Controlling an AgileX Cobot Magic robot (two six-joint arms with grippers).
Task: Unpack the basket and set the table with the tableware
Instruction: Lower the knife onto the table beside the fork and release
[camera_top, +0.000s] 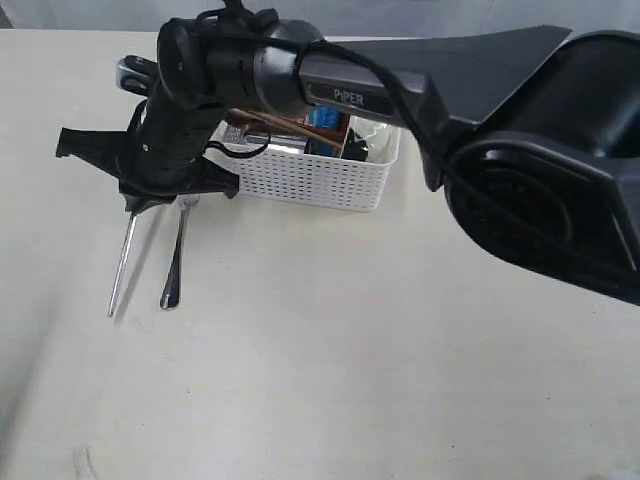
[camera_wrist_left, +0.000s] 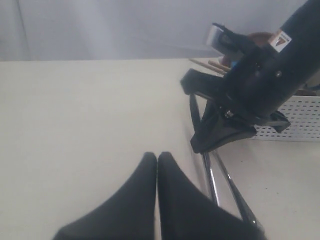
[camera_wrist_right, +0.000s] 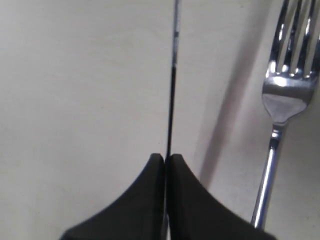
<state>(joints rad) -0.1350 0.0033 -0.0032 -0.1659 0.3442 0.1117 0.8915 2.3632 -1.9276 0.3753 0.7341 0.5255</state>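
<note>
Pinching the steel knife (camera_wrist_right: 172, 75) between its closed fingertips, the right gripper (camera_wrist_right: 165, 159) sits at the left of the exterior frame, just in front of the left end of the white basket (camera_top: 320, 180). The knife slants down towards the table (camera_top: 350, 350), edge-on in the wrist view; whether its tip touches, I cannot tell. The fork (camera_top: 175, 262) lies flat just right of it. Chopsticks (camera_top: 290, 125) and a blue packet (camera_top: 328, 138) show inside the basket at upper centre. The left gripper (camera_wrist_left: 157, 156) is clenched on nothing, well above the table.
</note>
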